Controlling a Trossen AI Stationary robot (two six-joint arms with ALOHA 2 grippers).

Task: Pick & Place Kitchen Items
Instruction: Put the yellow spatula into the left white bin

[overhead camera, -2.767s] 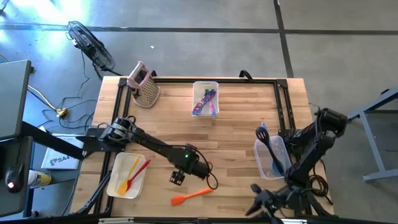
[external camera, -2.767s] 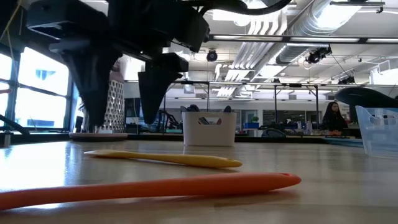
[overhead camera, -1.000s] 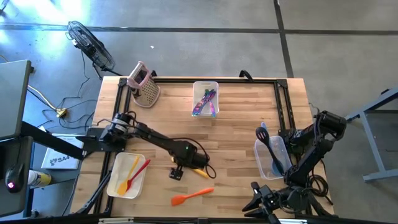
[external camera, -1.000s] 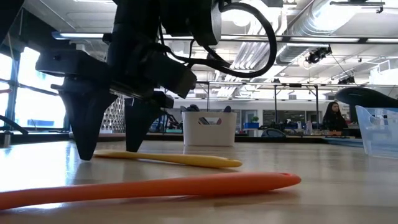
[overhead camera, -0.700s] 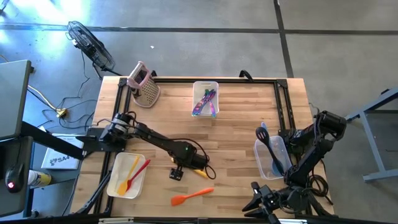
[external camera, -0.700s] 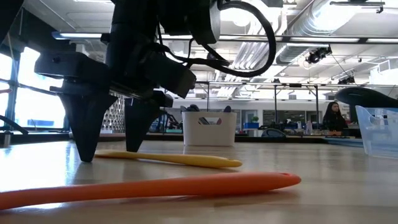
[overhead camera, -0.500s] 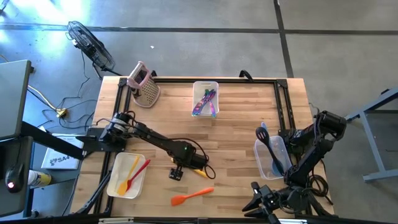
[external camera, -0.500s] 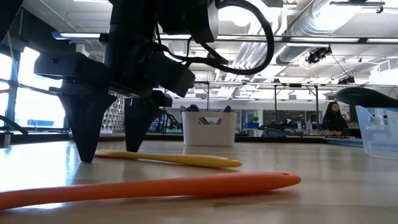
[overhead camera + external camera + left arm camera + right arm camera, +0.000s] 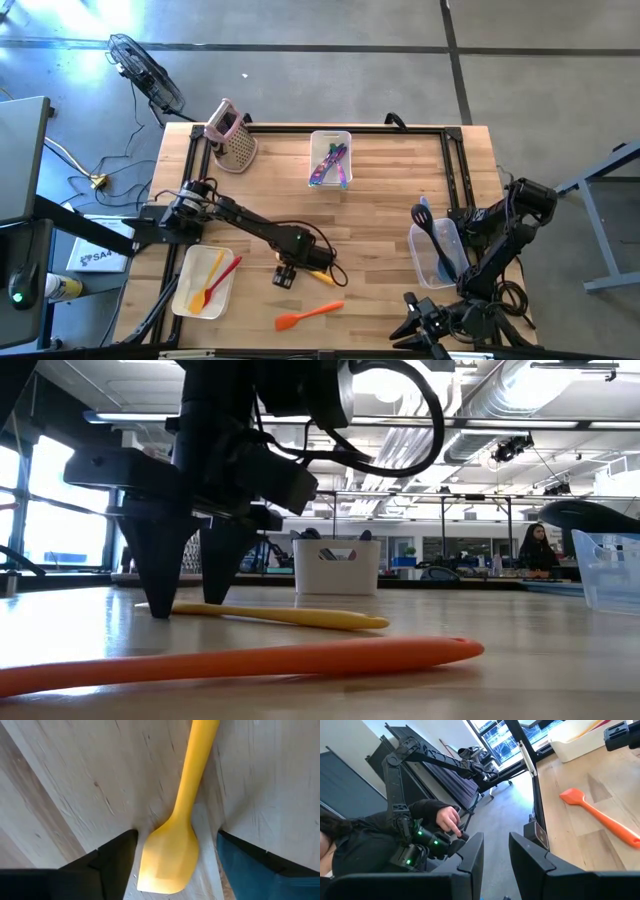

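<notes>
Yellow spatula (image 9: 172,851) lies flat on the desk (image 9: 390,215) between the left hand's (image 9: 172,862) open, straddling fingers (image 9: 112,857), so a close could skid its thin blade sideways or pinch only the edge.

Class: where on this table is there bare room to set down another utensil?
Bare wood lies between the pink grater and the middle bin, and between that bin and the right bin. Crowded: around the left gripper, yellow spatula and orange spatula.
</notes>
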